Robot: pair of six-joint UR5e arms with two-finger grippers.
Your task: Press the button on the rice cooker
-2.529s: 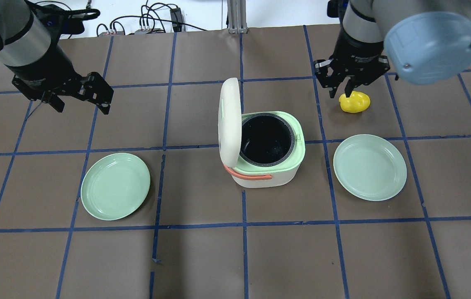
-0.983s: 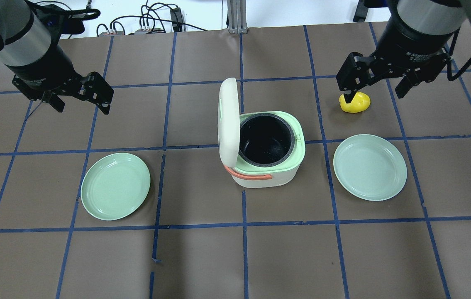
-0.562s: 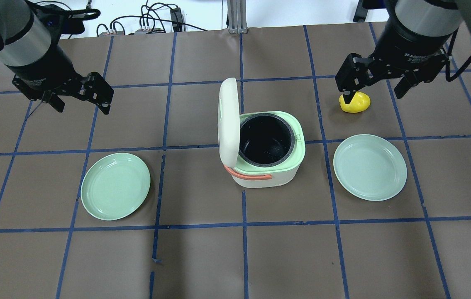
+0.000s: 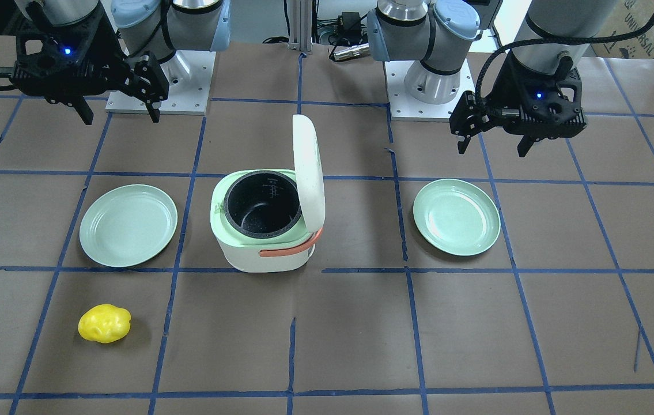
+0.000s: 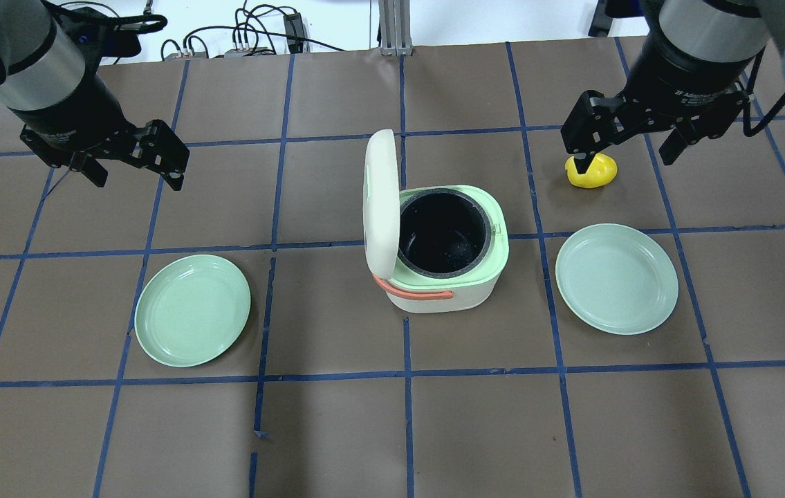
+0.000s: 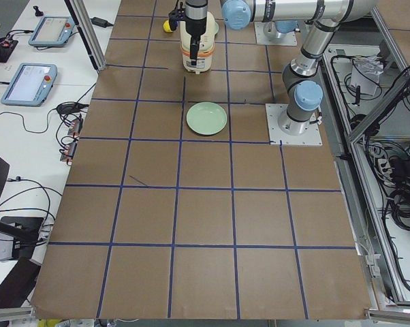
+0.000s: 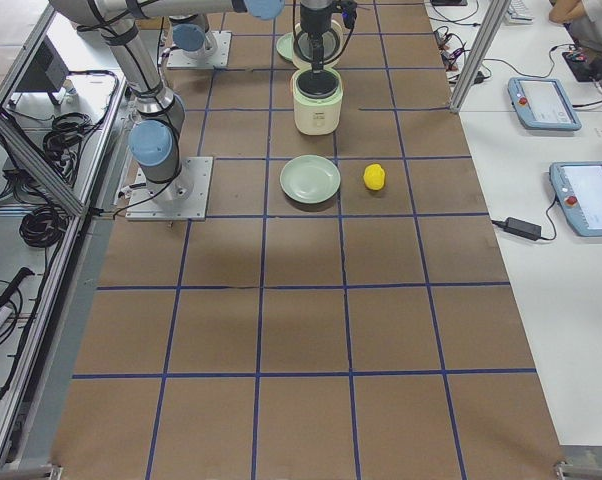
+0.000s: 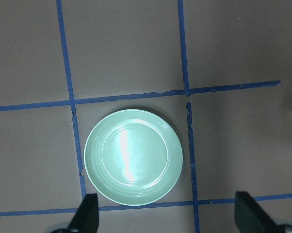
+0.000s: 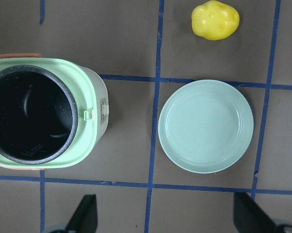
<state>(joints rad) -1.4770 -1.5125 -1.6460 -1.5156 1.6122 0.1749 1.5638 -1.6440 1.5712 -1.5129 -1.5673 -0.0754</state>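
Both the left gripper (image 5: 137,181) and right gripper (image 5: 622,162) are held wide; the right is best narrowed before the rim button (image 9: 90,115) of the mid-counter rice cooker (image 5: 447,294) is pressed squarely.

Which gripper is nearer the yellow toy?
Right. The right gripper hangs robot-side of the yellow toy, same side of the cooker; the left gripper hangs beyond the cooker.

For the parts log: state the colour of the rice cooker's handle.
Orange-coral handle; clearest in the overhead exterior view.
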